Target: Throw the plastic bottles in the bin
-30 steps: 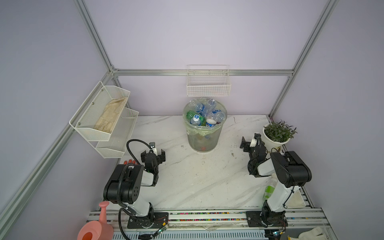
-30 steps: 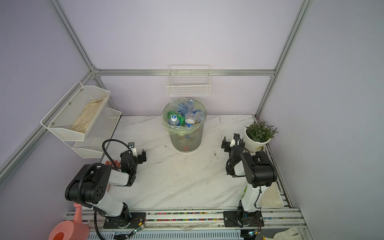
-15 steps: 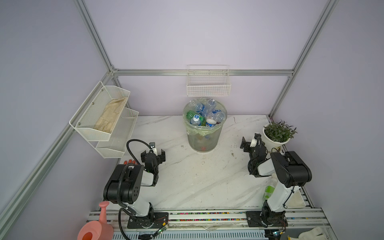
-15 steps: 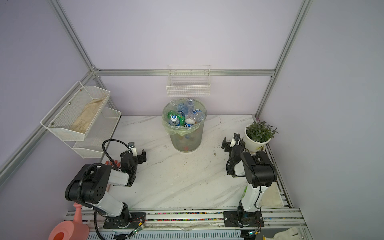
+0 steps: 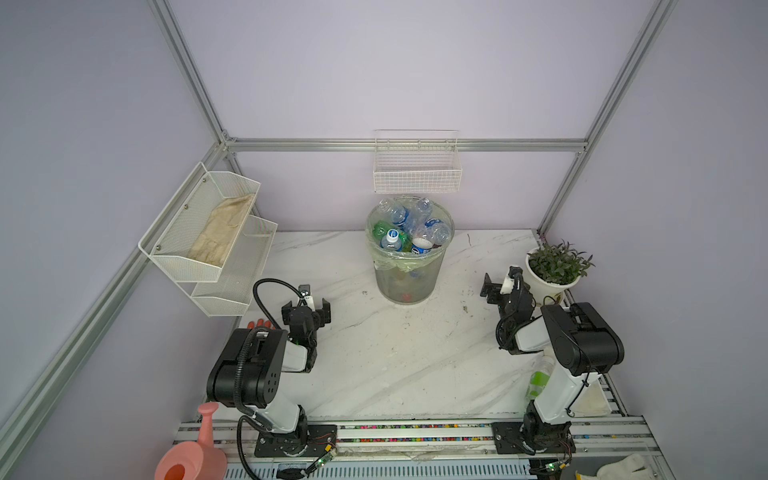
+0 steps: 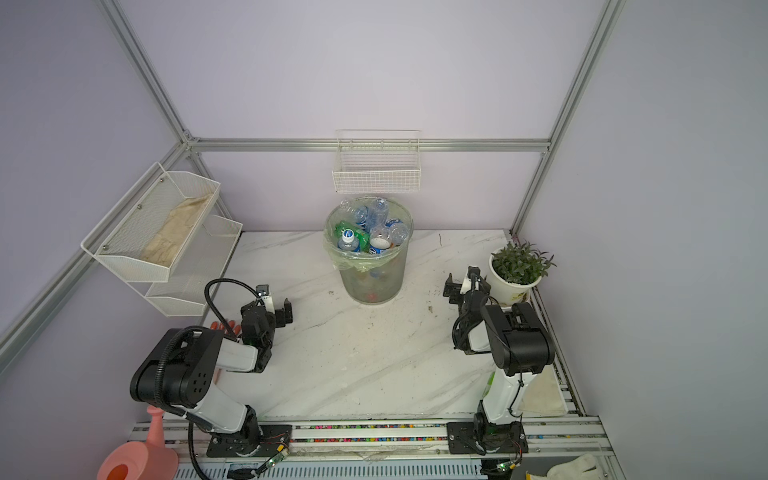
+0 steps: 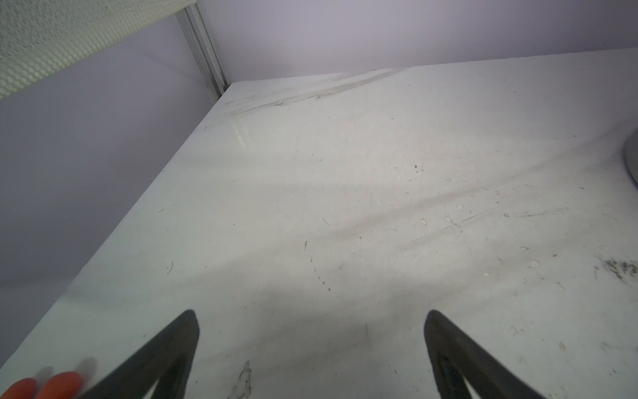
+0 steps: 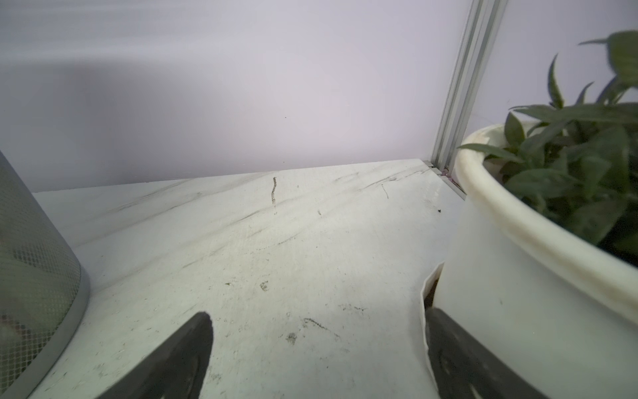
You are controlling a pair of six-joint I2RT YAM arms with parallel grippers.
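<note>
The plastic bottles (image 5: 409, 229), crumpled and clear with blue labels and white caps, plus one green, are heaped to the rim of the bin (image 5: 405, 286). This bag-lined grey mesh basket stands ahead of and between both hands. The left hand (image 5: 306, 308) and right hand (image 5: 500, 286) gape wide and empty, low over the tabletop (image 5: 395, 353).

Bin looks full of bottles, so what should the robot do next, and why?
Probably just rest both arms. The bottles are heaped in the bin, and the left gripper and right gripper stand open and empty. A green-labelled thing behind the right arm may be a bottle; I cannot tell.
</note>
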